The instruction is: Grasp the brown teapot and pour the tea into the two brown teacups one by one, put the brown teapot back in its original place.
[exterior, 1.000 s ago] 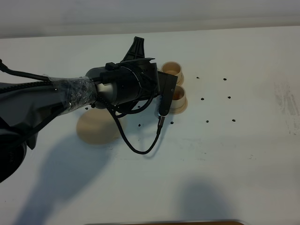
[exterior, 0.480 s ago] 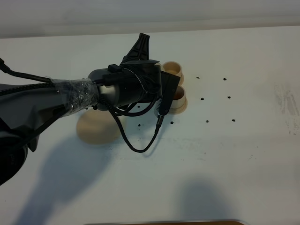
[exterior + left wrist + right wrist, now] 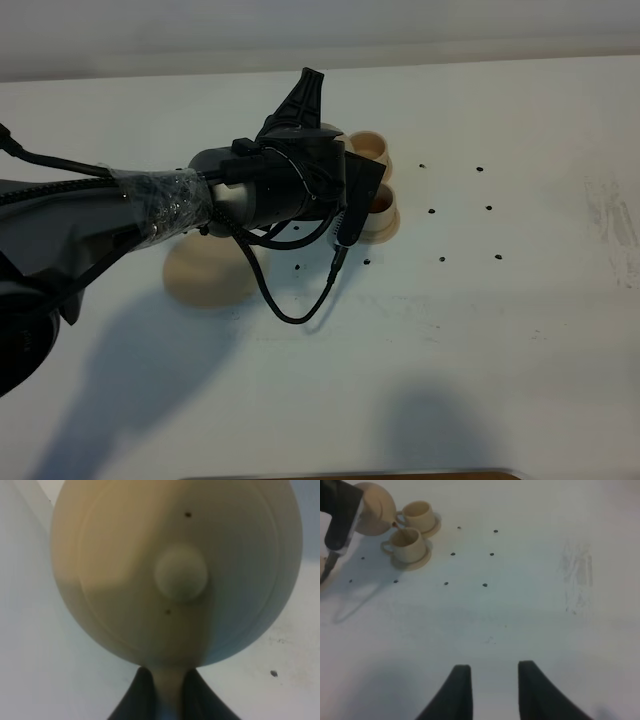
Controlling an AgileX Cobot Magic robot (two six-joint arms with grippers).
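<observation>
The brown teapot point(image 3: 175, 575) fills the left wrist view, lid knob toward the camera, and my left gripper point(image 3: 167, 682) is shut on its loop handle. In the exterior high view my left arm point(image 3: 260, 190) covers the pot. The right wrist view shows the teapot point(image 3: 375, 515) tilted, its spout tip red-brown with tea at the rim of the nearer teacup point(image 3: 406, 544), beside the farther teacup point(image 3: 420, 515). From above, the nearer teacup point(image 3: 380, 210) holds brown tea and the farther teacup point(image 3: 368, 147) looks pale inside. The bare saucer disc point(image 3: 205, 275) lies left of them.
My right gripper point(image 3: 492, 672) hovers over bare white table, its fingers a little apart with nothing between them. Small black dots point(image 3: 440, 260) mark the table right of the cups. A cable point(image 3: 300, 315) loops down from the left wrist.
The left wrist has rolled a little further, tipping the teapot more toward the cups. The cups, the saucer disc and the right arm have stayed where they were.
</observation>
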